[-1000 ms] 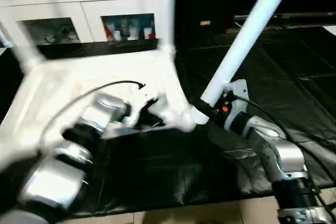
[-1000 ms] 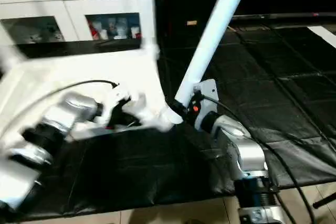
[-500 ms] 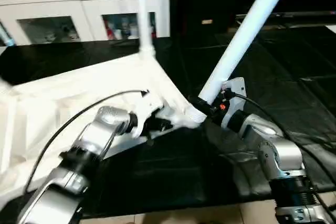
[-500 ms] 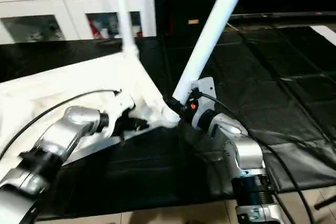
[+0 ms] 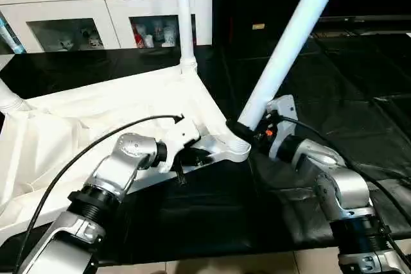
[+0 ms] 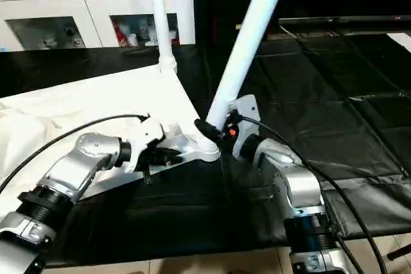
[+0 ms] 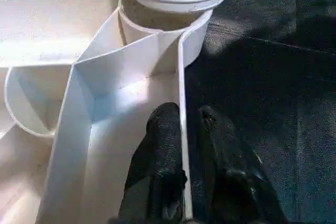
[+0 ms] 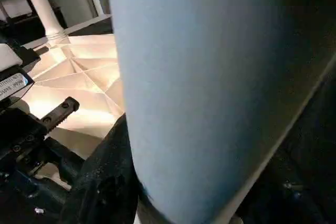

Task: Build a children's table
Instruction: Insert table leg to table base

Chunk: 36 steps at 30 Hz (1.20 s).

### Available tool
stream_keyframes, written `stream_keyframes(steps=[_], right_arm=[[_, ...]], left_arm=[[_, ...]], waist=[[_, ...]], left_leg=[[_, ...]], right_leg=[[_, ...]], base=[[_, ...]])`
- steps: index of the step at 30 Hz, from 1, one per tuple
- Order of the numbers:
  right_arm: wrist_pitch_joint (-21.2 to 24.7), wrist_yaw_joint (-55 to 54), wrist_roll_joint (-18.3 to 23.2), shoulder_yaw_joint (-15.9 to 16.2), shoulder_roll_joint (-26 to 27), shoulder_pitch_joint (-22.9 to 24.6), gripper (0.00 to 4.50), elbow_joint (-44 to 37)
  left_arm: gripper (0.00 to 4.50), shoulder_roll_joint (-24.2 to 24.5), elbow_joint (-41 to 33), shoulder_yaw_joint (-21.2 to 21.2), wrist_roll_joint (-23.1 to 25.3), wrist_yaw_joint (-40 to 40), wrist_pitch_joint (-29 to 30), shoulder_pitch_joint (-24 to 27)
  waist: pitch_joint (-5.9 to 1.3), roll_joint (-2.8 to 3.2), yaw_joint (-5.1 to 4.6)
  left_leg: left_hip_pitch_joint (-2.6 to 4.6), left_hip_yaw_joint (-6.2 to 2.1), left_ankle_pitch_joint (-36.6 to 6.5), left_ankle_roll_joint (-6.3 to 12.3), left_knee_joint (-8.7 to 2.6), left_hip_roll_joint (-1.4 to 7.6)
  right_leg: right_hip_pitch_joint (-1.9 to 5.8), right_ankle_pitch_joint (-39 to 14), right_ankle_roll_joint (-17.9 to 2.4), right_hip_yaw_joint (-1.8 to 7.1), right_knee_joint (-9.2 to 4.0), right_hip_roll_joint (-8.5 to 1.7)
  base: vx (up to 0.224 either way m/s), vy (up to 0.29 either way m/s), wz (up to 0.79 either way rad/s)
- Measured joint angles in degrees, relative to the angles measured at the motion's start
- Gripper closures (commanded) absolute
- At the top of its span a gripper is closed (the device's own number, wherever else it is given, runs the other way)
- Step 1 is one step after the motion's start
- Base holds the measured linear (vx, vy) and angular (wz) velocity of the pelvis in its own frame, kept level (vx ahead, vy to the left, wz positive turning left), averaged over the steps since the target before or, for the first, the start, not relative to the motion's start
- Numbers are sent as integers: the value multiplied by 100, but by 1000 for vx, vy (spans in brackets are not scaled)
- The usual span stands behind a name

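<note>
Since a second ago the left arm has moved only slightly and the upturned table top (image 5: 96, 120) still lies nearly flat on the black mat (image 5: 359, 126). It rests underside up so that its ribs and corner sockets face the robot and the legs can be driven in from above.

At the near corner the left tool (image 7: 184, 145) straddles the thin rim wall, one finger inside the ribbed pocket and one outside, close against the wall; whether they pinch it or have just let go cannot be told, since they are only slightly apart. That hold probably steadies the top against the push at the socket (image 5: 234, 149) just beside it.

The right tool (image 5: 247, 129) is clamped round the foot of a long leg (image 5: 289, 36), which leans away from upright with its ribbed end at the socket mouth. Gripping low likely gives better control for seating.

A second leg (image 5: 183, 11) already stands upright in the far corner, and a third leg's base (image 5: 9, 101) shows at the left corner. A white cabinet (image 5: 77, 4) stands behind.
</note>
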Motion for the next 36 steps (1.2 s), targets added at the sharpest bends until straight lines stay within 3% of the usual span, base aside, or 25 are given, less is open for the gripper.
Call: stream_keyframes(steps=[5, 6, 11, 13, 19, 36], right_arm=[[-56, 57, -46, 0, -13, 0, 257, 1], [-67, 60, -47, 0, -14, 0, 257, 1], [-101, 66, -61, 30, -22, 0, 257, 10], [-143, 79, -73, 43, -22, 0, 257, 18], [-190, 113, -108, 59, -26, 0, 257, 39], [-129, 501, -330, 428, -406, -193, 257, 289]], left_arm=[[350, 3, -2, 7, 1, -11, -26, 18], [383, 0, 8, 11, -3, -11, -82, 27], [395, -64, 125, 135, -78, 11, -138, 28], [430, -65, 125, 134, -78, -3, -138, 28], [450, -46, 215, 115, -18, 14, -298, 17], [450, 151, 223, -35, 89, -305, -510, -1]], waist=[[0, 0, 1], [0, -1, 0], [0, -1, 2], [0, -1, 4], [0, -1, 3], [-13, -23, 20]], left_leg=[[1, 0, 0, 0, 0, 0], [1, 1, 0, 0, 0, 0], [1, 2, 0, 0, 0, 0], [1, 2, 0, 0, 0, 0], [2, 2, 0, 0, -1, 0], [9, 1, 0, 0, -4, 0]], right_leg=[[0, 0, 0, 0, 1, 0], [0, 1, -1, 0, 1, 0], [0, 1, 0, 0, 1, 0], [0, 1, 0, 0, 0, 0], [1, 1, 0, 0, 1, 0], [33, -20, 35, -1, 1, 0]], base=[[0, 0, 0], [0, 0, 0], [0, 0, 0], [0, 0, 0], [0, 0, 0], [0, 0, 0]])
